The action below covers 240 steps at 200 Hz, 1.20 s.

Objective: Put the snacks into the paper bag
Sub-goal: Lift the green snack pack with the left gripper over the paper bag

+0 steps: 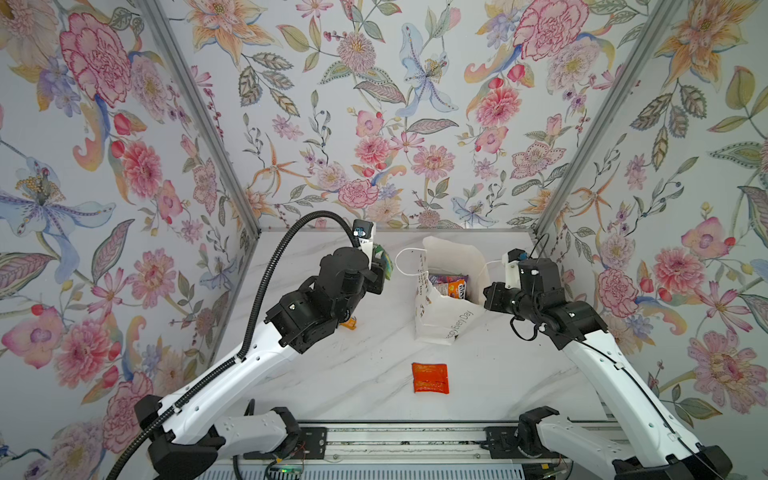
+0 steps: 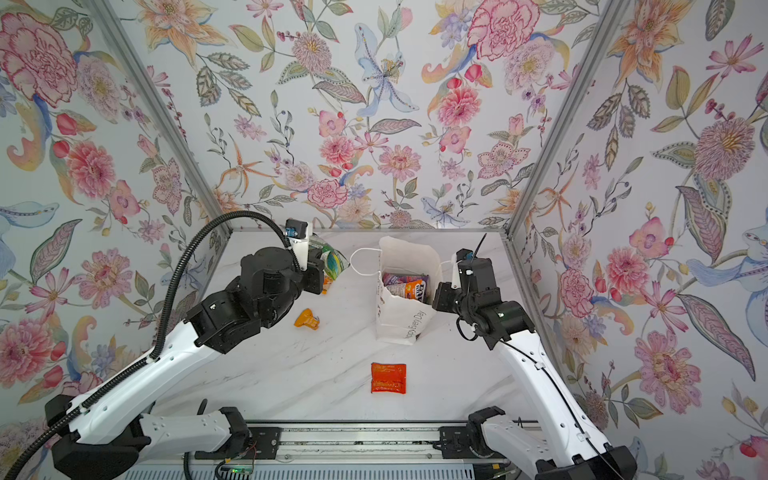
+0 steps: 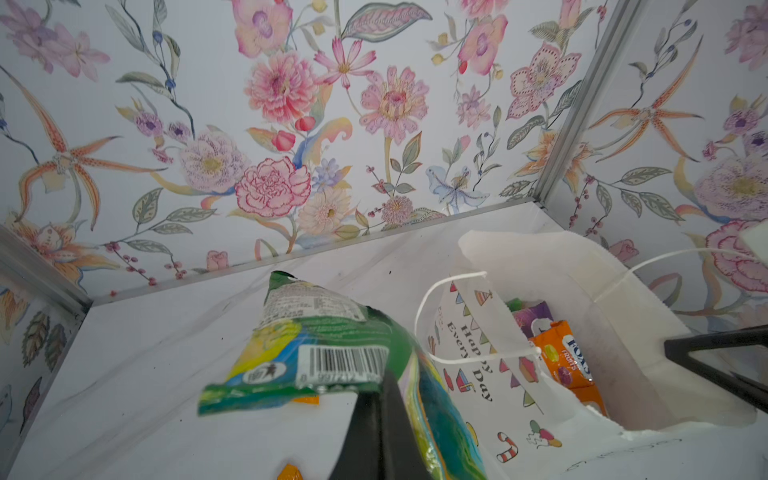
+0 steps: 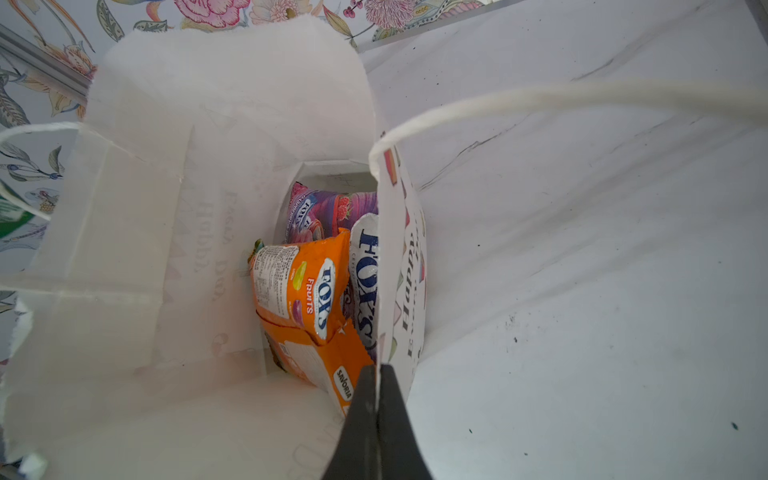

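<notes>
Both clenched: left pincer [image 3: 387, 376] grasps green packet [image 3: 328, 332], right pincer [image 4: 377, 370] pinches paper bag [image 4: 166, 199] rim; red-orange sachet [image 1: 430, 378] appears only in both top views.

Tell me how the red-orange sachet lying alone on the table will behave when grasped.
The red-orange sachet lies flat and thin, so it is probably light and floppy, sagging from a pinch. Its glossy, wrinkled film suggests it may slip. Flat against the table, its edge could be hard to catch.
</notes>
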Each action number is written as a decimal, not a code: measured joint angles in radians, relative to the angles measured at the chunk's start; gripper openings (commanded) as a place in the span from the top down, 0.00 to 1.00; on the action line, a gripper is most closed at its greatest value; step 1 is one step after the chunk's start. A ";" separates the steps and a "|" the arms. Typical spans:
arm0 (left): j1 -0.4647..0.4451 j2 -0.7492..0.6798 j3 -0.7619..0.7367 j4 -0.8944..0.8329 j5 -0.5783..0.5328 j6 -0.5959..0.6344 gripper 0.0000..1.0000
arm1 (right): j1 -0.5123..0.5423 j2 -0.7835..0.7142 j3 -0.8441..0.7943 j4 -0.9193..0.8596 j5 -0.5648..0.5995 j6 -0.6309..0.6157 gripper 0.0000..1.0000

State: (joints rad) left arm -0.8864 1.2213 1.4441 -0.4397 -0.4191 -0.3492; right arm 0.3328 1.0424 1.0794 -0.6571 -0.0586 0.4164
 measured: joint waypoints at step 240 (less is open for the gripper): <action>-0.221 0.300 0.462 -0.082 -0.120 0.202 1.00 | 0.048 0.009 0.015 -0.004 0.041 0.004 1.00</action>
State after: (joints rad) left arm -1.1076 1.5211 1.9064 -0.5220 -0.5392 -0.1471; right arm 0.3805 1.0512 1.0946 -0.6609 -0.0174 0.4206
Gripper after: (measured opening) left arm 0.042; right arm 0.047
